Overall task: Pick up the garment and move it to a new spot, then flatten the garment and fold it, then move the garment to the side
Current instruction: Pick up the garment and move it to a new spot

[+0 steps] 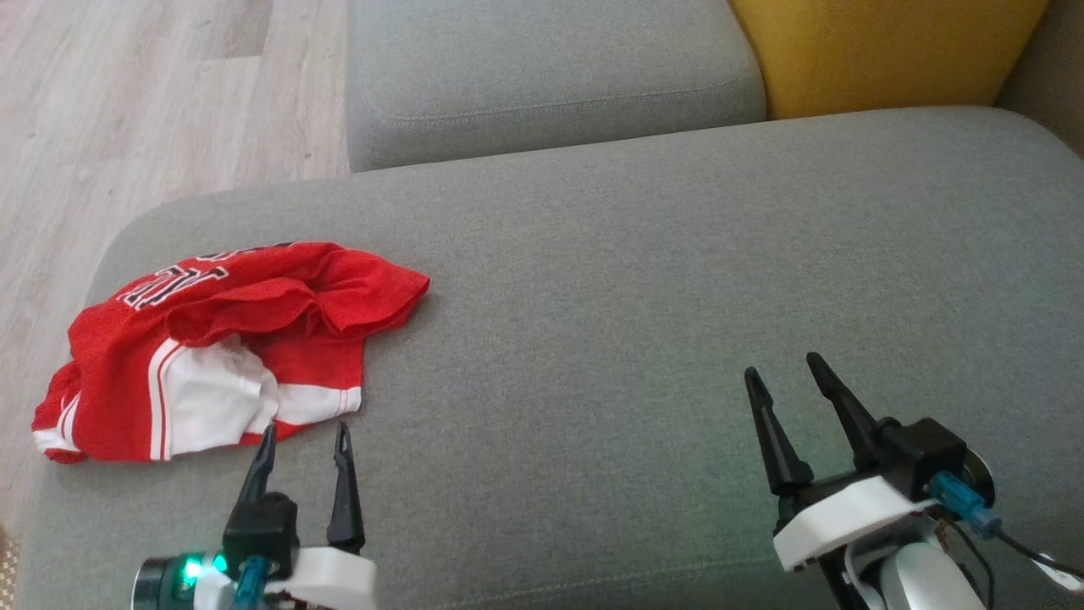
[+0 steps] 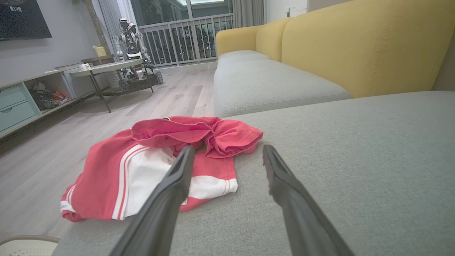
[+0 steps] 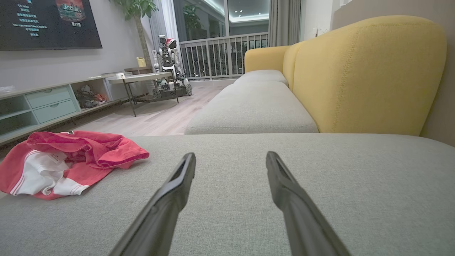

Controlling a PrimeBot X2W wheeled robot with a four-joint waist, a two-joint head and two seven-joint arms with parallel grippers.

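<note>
The garment [image 1: 229, 347] is a red jersey with white panels and stripes, lying crumpled near the left end of the grey sofa seat [image 1: 644, 280]. My left gripper [image 1: 306, 430] stands open just below the garment's near edge, its left fingertip over the white hem, nothing between the fingers. In the left wrist view the garment [image 2: 142, 167] lies straight ahead of the left gripper [image 2: 227, 153]. My right gripper [image 1: 783, 366] is open over bare cushion far to the right. From the right wrist the garment [image 3: 67, 160] lies at the left, well away from the open right gripper [image 3: 230, 158].
A second grey seat cushion [image 1: 542, 76] lies behind, with a yellow backrest [image 1: 881, 51] at the upper right. Wooden floor [image 1: 127, 110] drops off past the sofa's left edge. A low table [image 3: 142, 80] and another robot [image 3: 167, 60] stand across the room.
</note>
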